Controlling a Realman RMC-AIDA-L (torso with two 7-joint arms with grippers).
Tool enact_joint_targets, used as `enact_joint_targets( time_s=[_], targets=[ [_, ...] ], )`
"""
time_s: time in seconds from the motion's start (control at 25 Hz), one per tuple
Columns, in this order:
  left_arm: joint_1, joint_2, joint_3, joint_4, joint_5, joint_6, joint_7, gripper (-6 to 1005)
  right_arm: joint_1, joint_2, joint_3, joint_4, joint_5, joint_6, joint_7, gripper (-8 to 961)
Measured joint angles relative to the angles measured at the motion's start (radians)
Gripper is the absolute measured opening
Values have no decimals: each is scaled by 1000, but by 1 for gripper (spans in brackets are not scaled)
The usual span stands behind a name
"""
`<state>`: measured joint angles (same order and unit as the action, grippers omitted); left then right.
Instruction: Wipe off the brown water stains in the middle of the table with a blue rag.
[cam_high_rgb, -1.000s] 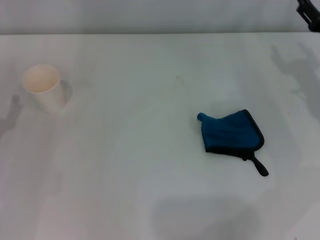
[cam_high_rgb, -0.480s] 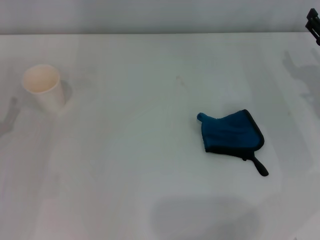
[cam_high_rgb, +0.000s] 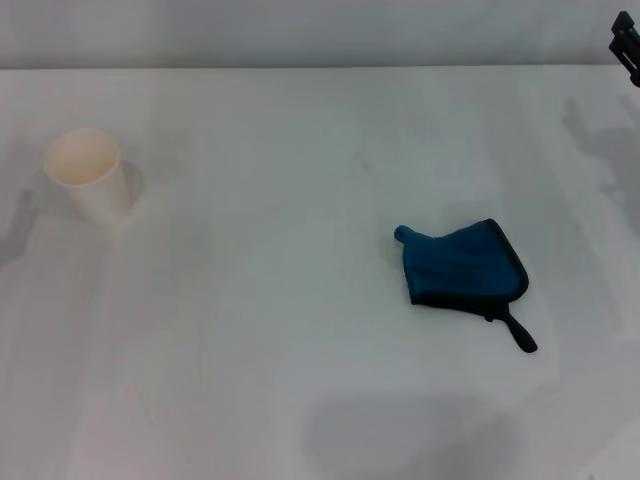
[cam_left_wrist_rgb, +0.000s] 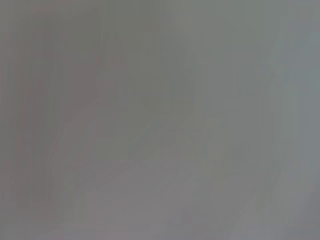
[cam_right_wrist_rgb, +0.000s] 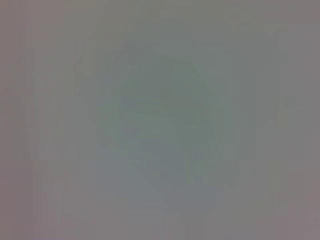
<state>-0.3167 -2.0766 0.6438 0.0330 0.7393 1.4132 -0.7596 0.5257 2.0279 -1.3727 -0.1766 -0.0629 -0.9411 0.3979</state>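
Now the blue rag (cam_high_rgb: 460, 265) lies flat on the white table (cam_high_rgb: 300, 350), right of its middle, with no brown stain showing there, and the right gripper (cam_high_rgb: 627, 42) holds its jaws open at the far edge.

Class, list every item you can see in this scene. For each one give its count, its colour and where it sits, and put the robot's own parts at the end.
table: one, white, fills the head view.
blue rag: one, blue with dark edging and a black loop, lying crumpled on the table right of centre.
paper cup: one, cream, upright near the table's left side, far from the rag.
brown stain: none clearly visible on the table.
right gripper: one, black, only a small part showing at the upper right edge, well away from the rag.
left gripper: not in view.
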Motion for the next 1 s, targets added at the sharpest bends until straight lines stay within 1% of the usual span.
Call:
enact_joint_targets(
  time_s=[0.16, 0.32, 0.48, 0.64, 1.0],
  targets=[
    [-15, 2, -6, 2, -9, -63, 2, 891, -3, 0, -8, 5, -1, 2, 3, 844],
    [-36, 3, -7, 3, -18, -128, 2, 891, -12, 0, -37, 6, -1, 8, 6, 844],
    [-54, 6, -5, 16, -16, -170, 2, 891, -12, 0, -61, 4, 0, 45, 7, 845],
    [-67, 6, -2, 39, -14, -184, 2, 891, -7, 0, -69, 3, 0, 75, 8, 845],
    [-75, 7, -1, 51, -11, -186, 3, 891, -14, 0, -69, 1, 6, 78, 11, 844]
  ],
)
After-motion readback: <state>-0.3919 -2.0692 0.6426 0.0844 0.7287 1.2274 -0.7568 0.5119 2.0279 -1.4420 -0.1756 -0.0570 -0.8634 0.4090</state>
